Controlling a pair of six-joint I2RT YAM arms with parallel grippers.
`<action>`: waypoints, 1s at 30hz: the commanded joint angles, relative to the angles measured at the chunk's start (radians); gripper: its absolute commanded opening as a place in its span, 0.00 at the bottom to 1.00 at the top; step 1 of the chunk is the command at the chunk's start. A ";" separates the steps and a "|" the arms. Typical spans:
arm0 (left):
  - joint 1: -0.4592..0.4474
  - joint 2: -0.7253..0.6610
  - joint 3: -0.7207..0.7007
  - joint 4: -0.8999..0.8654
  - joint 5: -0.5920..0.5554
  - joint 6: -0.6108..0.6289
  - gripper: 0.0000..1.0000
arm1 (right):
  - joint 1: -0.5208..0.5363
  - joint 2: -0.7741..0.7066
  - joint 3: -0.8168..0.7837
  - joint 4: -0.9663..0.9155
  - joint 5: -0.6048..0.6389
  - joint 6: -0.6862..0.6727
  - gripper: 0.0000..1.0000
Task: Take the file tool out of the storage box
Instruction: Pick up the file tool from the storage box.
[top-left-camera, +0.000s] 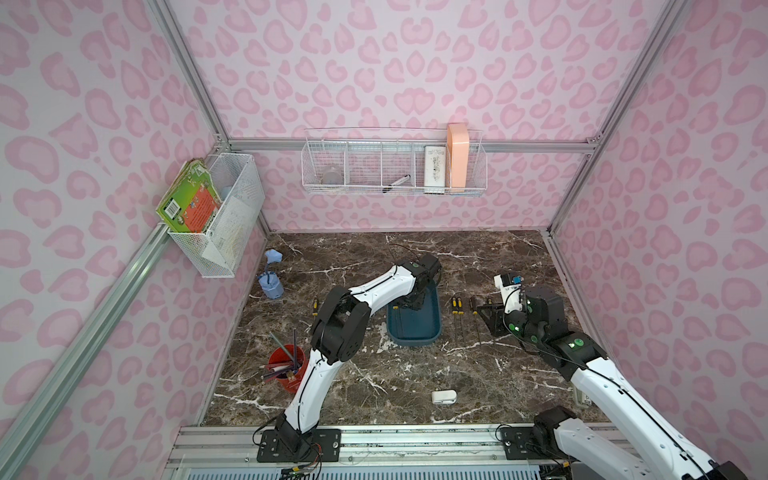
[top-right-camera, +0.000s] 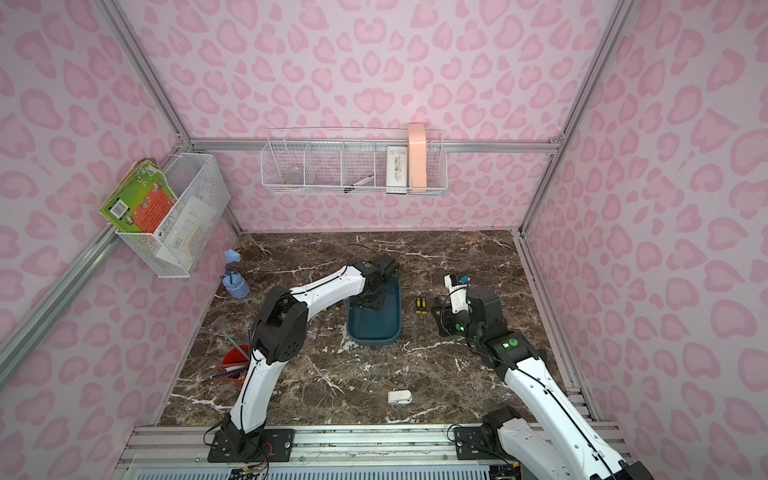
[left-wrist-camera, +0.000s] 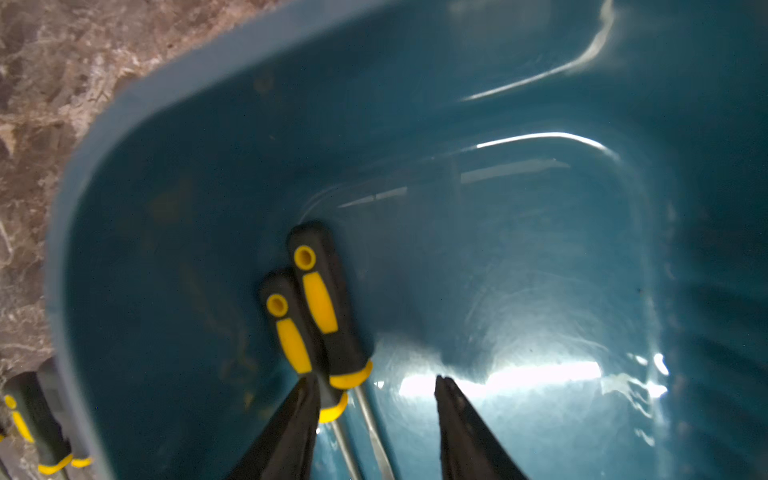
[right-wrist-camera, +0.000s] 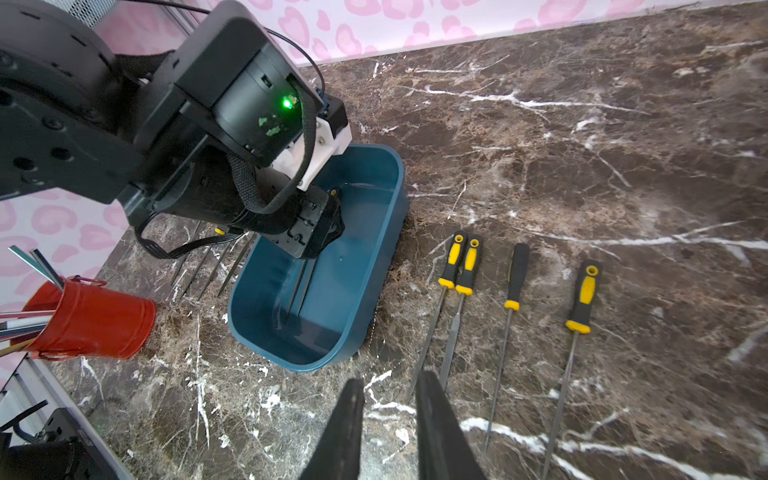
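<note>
The storage box (top-left-camera: 415, 332) (top-right-camera: 376, 330) (right-wrist-camera: 345, 286) is a dark teal tub on the marble table. Two file tools (left-wrist-camera: 318, 299) (left-wrist-camera: 289, 332) with black-and-yellow handles lie side by side on its floor (left-wrist-camera: 519, 291). Their thin shafts (right-wrist-camera: 301, 286) run towards the box's near end. My left gripper (left-wrist-camera: 374, 384) (top-left-camera: 411, 307) reaches down into the box and stands open. The two shafts pass between its fingers, close against one finger (left-wrist-camera: 291, 432). My right gripper (right-wrist-camera: 390, 380) (top-left-camera: 489, 318) hovers right of the box above the table, slightly open and holding nothing.
Several more files (right-wrist-camera: 515, 274) (top-left-camera: 456, 305) lie in a row right of the box, others (right-wrist-camera: 208, 266) (top-left-camera: 315, 306) left of it. A red cup (top-left-camera: 286, 368) of pencils stands near left, a small white object (top-left-camera: 444, 397) near centre. White wire baskets (top-left-camera: 392, 172) hang on the walls.
</note>
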 joint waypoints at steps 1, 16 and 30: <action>0.007 0.012 0.014 -0.003 0.028 0.022 0.50 | -0.008 -0.007 0.007 0.031 -0.011 -0.003 0.24; 0.020 0.063 0.035 0.056 0.112 0.054 0.42 | -0.053 -0.005 -0.009 0.065 -0.089 0.004 0.25; 0.025 0.097 0.035 0.081 0.126 0.052 0.17 | -0.056 -0.006 -0.016 0.071 -0.085 0.004 0.24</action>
